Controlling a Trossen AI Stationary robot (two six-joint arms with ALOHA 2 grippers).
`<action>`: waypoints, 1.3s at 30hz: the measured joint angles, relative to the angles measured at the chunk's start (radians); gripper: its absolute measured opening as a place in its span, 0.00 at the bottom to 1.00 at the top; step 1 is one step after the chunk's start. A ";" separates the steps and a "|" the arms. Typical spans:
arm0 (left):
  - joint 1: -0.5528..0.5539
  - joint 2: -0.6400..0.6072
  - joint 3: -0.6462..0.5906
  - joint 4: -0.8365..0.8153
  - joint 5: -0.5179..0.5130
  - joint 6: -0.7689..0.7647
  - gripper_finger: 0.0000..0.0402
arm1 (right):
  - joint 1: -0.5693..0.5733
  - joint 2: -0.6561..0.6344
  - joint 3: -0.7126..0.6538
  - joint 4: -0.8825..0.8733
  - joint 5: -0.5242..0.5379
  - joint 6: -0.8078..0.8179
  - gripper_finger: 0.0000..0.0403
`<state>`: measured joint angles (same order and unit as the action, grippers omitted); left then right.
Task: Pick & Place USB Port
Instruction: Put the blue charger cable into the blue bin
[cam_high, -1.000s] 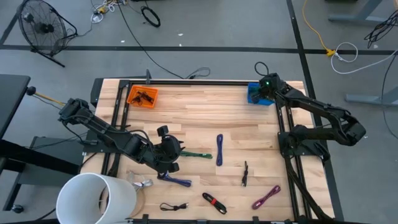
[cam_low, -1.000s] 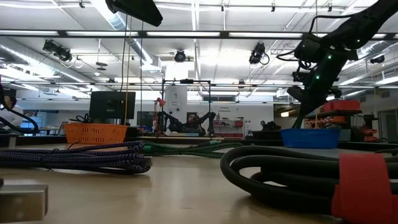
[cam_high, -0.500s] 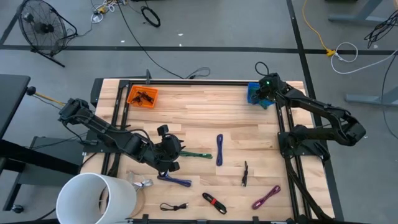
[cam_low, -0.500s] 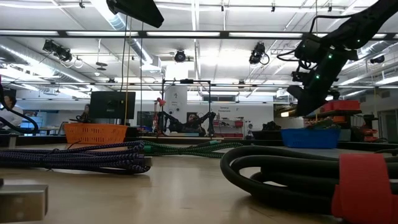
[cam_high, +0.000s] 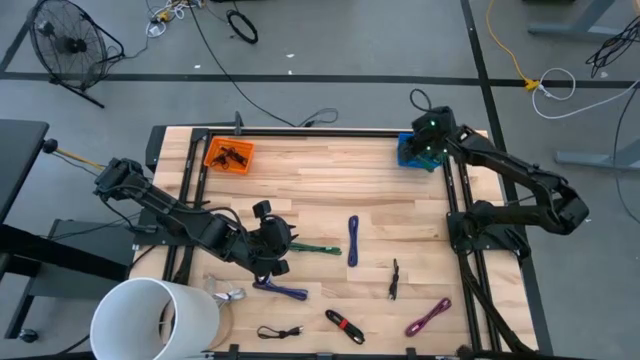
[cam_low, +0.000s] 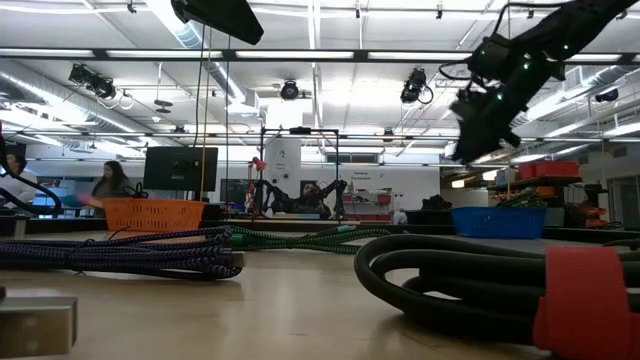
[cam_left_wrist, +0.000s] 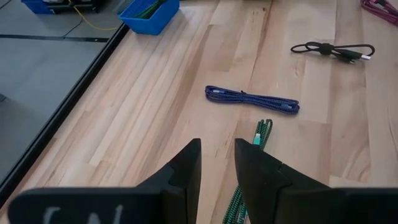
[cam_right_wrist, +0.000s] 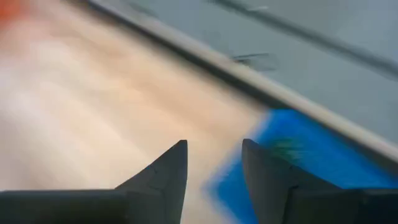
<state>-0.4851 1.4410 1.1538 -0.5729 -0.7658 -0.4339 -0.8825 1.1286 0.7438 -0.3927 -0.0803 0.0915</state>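
Several USB cables lie flat on the wooden table. A green cable (cam_high: 318, 248) (cam_left_wrist: 260, 132) lies just beyond my left gripper (cam_high: 285, 245) (cam_left_wrist: 217, 144), which hovers open over the table's near left part with nothing between its fingers. A blue-purple cable (cam_high: 352, 240) (cam_left_wrist: 252, 99) lies past it. At the far right corner stands a blue bin (cam_high: 408, 152) (cam_low: 498, 220) with a green cable (cam_low: 520, 198) inside. My right gripper (cam_high: 420, 146) (cam_right_wrist: 214, 146) hangs open above the bin's left side, tipped downward and holding nothing.
An orange bin (cam_high: 229, 154) stands at the far left. More cables lie near the front: blue (cam_high: 282, 290), black (cam_high: 394, 278), black-red (cam_high: 343, 325), black (cam_high: 280, 332), pink (cam_high: 428, 318). A white bucket (cam_high: 155, 320) sits at the near left corner. A black frame (cam_high: 320, 132) rims the table.
My right gripper has risen from just over the blue bin and tipped toward level. In the low view a green cable now shows above the bin's rim, where none showed a second ago.
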 joint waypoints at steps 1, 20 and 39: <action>0.000 0.000 0.000 0.000 0.000 0.000 0.25 | 0.018 0.000 0.004 -0.010 -0.071 0.007 0.37; 0.001 0.000 0.000 0.000 0.000 0.000 0.25 | 0.646 0.005 -0.200 0.088 -0.164 0.447 0.37; 0.018 0.000 0.000 0.001 0.000 0.000 0.25 | 0.955 0.204 -0.303 0.509 -0.035 0.672 0.37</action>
<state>-0.4675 1.4410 1.1538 -0.5723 -0.7658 -0.4343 0.0727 1.3329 0.4408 0.1164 -0.1152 0.7631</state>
